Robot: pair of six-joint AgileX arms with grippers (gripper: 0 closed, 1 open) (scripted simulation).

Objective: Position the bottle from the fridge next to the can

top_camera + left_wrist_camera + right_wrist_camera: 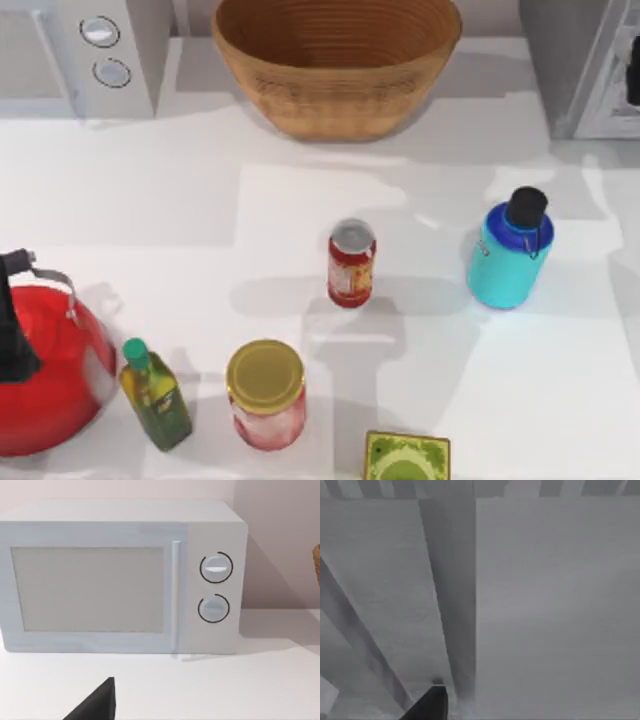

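**Table layout from above**

The can (351, 264) is standing upright near the table's (150, 200) middle, with the bottle (510, 252) standing well apart to its right. The fridge (575, 60) is sitting at the far right corner, the microwave (90, 50) at the far left, and the basket (335, 60) between them. Along the near edge, the kettle (45, 370) is sitting at the left, the oil bottle (156, 394) just beside it, then the jar (266, 394), then a box (406, 458).
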